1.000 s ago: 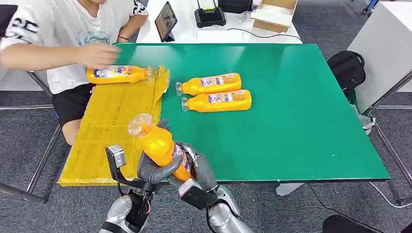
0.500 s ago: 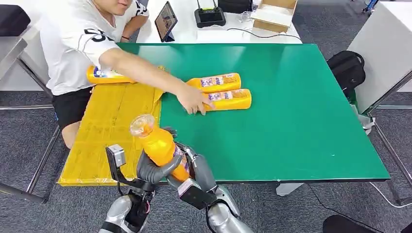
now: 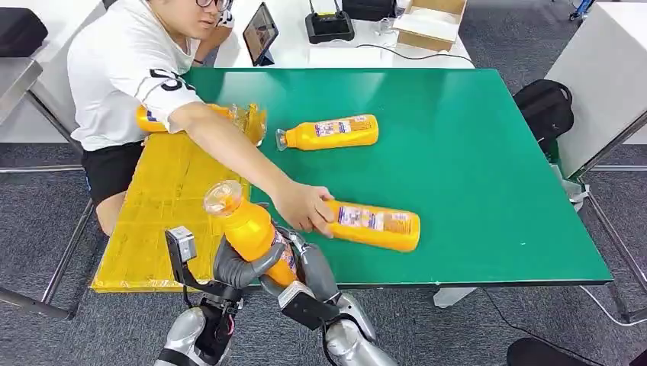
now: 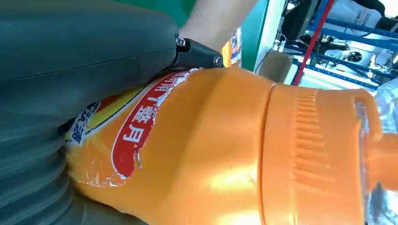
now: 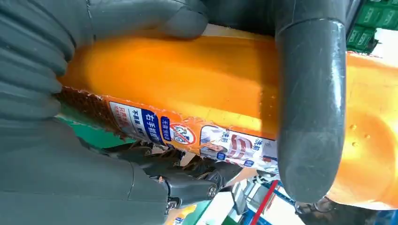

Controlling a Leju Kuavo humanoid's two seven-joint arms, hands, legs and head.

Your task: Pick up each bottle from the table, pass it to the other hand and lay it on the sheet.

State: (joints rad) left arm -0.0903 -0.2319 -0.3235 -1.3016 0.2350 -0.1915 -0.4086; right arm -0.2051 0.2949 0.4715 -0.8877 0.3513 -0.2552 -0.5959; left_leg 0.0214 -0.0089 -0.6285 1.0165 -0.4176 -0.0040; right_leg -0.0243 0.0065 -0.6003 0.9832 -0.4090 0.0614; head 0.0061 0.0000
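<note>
I hold an orange bottle [image 3: 250,229] with a clear cap, tilted, over the table's front edge beside the yellow sheet [image 3: 160,206]. My left hand [image 3: 238,267] wraps its lower body, and my right hand [image 3: 311,263] grips it from the other side. The left wrist view shows the bottle [image 4: 225,154] against my left hand [image 4: 70,70]. In the right wrist view a thick grey thumb [image 5: 309,103] lies across the bottle [image 5: 187,79]. A second bottle [image 3: 329,132] lies mid-table. A third bottle [image 3: 375,226] lies near the front edge. A fourth bottle [image 3: 149,119] lies on the sheet's far end, partly hidden.
A person in a white shirt [image 3: 126,69] sits at the table's left and reaches an arm across the sheet, hand [image 3: 304,207] on the third bottle, close to my hands. A tablet [image 3: 260,32] and a box [image 3: 431,19] stand on the white desk behind.
The person's hand went from the sheet to the pair of bottles and dragged one toward the front edge near my hands. My hands and their bottle barely moved.
</note>
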